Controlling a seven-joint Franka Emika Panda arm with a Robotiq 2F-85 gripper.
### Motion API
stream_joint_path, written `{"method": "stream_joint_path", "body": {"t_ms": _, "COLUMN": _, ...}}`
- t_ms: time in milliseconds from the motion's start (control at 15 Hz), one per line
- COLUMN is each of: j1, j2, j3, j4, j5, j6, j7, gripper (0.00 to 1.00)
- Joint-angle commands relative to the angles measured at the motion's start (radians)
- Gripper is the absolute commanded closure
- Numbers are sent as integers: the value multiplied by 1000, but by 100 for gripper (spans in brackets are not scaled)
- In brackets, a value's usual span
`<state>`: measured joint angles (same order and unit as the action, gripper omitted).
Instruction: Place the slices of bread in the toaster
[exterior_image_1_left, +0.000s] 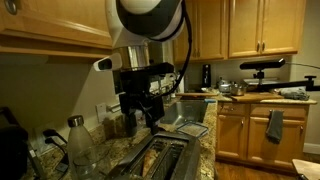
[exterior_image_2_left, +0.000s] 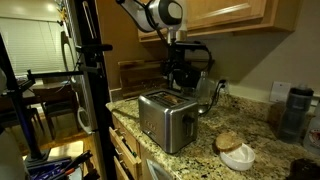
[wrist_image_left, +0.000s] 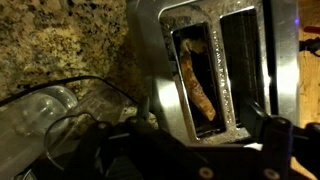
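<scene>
Bread slice (wrist_image_left: 200, 85): golden-brown, standing on edge inside one long slot, leaning slightly, touched by nothing.
Toaster (exterior_image_2_left: 165, 120): shiny silver, on the speckled granite tabletop (exterior_image_2_left: 195, 152), directly beneath the arm in both exterior views.
Second slot (wrist_image_left: 240, 55): dark, seemingly empty.
Fingers (wrist_image_left: 285, 145): spread wide and released, grasping nothing, hovering just above the toaster's top.
Other bread (exterior_image_2_left: 228, 140): a tan round piece resting on a white bowl (exterior_image_2_left: 240, 157), well apart from the toaster; likely the next slice, though too small to be sure.
Clear bottle (exterior_image_1_left: 78, 145): near the toaster's side, within reach of a careless swing.
Step in hand: letting go and clearing the slot.
Doing it well: rise straight up with fingers apart, so neither snags the slice or nudges the toaster; confirm the slice sits fully down before fetching more.
</scene>
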<state>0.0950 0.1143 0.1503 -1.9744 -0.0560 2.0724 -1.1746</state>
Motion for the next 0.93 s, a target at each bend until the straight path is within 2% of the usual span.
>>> {"method": "stream_joint_path", "body": {"t_ms": 0, "j1": -12, "j2": -20, "j3": -18, "j4": -13, "j5": 18, "j6": 29, "j7": 31, "gripper": 0}}
{"method": "stream_joint_path", "body": {"t_ms": 600, "j1": -53, "j2": 1, "j3": -74, "j4": 38, "j5": 108, "j6": 32, "j7": 270, "gripper": 0}}
{"method": "stream_joint_path", "body": {"t_ms": 867, "j1": -71, "j2": 10, "j3": -92, "j4": 44, "j5": 112, "j6": 54, "j7": 392, "gripper": 0}}
